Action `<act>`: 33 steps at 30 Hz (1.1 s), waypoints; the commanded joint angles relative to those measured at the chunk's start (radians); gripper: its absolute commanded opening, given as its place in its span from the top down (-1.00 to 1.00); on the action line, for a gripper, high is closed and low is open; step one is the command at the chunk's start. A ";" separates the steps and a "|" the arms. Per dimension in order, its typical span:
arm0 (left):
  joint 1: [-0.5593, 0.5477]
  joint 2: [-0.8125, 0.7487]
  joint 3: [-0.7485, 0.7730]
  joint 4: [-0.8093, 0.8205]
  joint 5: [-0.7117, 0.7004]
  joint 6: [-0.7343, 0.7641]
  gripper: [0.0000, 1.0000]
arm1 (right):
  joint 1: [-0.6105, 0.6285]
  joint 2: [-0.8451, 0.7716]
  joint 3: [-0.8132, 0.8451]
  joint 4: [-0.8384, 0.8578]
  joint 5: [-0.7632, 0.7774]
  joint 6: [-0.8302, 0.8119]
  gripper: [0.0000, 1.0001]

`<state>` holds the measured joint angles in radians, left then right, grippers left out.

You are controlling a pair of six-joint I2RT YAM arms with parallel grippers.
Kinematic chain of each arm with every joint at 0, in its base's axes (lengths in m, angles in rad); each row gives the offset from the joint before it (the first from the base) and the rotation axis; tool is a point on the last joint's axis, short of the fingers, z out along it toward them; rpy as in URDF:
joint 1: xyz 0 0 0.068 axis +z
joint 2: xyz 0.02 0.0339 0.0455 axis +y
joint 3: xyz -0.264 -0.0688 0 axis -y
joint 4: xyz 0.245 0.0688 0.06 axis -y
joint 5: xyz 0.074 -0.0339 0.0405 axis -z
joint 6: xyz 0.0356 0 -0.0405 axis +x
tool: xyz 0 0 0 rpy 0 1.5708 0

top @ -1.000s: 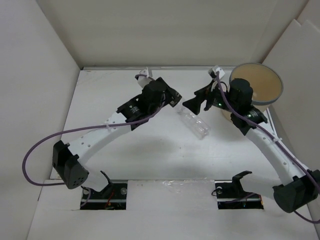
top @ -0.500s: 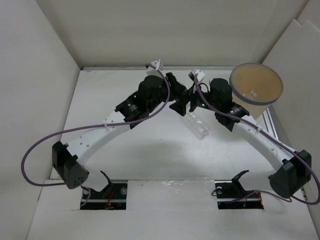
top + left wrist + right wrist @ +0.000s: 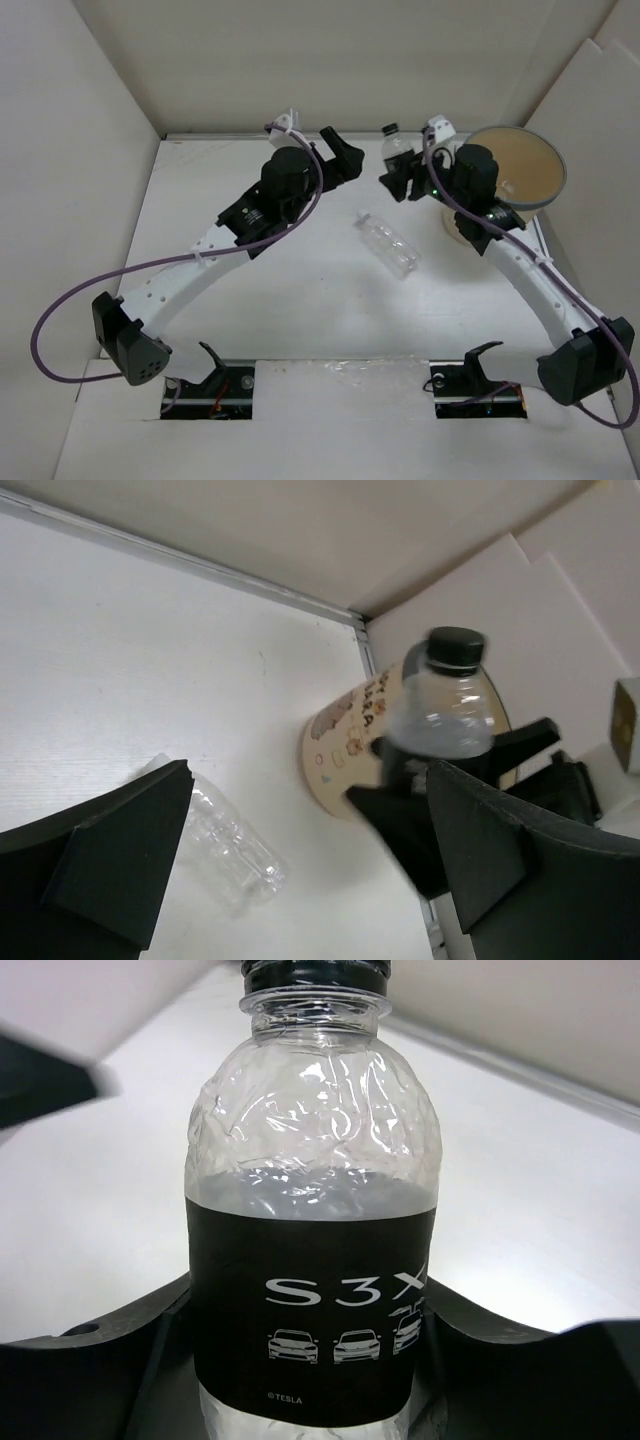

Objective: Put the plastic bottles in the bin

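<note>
1. The clear plastic bottle with black label and cap [image 3: 397, 147] has changed hands: the left jaws are now released and the right jaws grasp it upright, near the tan round bin [image 3: 520, 165].
2. Dropping it in looks next. Another clear, crumpled bottle [image 3: 388, 245] lies on the bench [image 3: 300, 300].

1. The black-labelled bottle [image 3: 315, 1260] is clear with a crumpled shoulder, a black cap and "S3X" over small cars on its label. It is upright above the worktop [image 3: 250, 300] at 1 o'clock, clasped low by the right hand [image 3: 400, 178].
2. The clear bottle [image 3: 388, 245] lies on its side near the middle, running from 10 to 4 o'clock.
3. The bin [image 3: 525, 170] is tan and round with a grey rim band. It stands at 2 o'clock.
</note>
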<state>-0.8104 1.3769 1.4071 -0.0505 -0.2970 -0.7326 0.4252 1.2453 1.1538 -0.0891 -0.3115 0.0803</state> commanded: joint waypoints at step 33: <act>0.033 0.657 0.324 -0.330 0.187 -0.341 -1.00 | -0.404 -0.103 0.150 -0.258 0.391 0.065 -1.00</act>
<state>-0.7773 2.0151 1.6630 -0.3336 -0.1528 -1.0008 -0.0147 1.1645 1.3151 -0.3817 0.0875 0.1535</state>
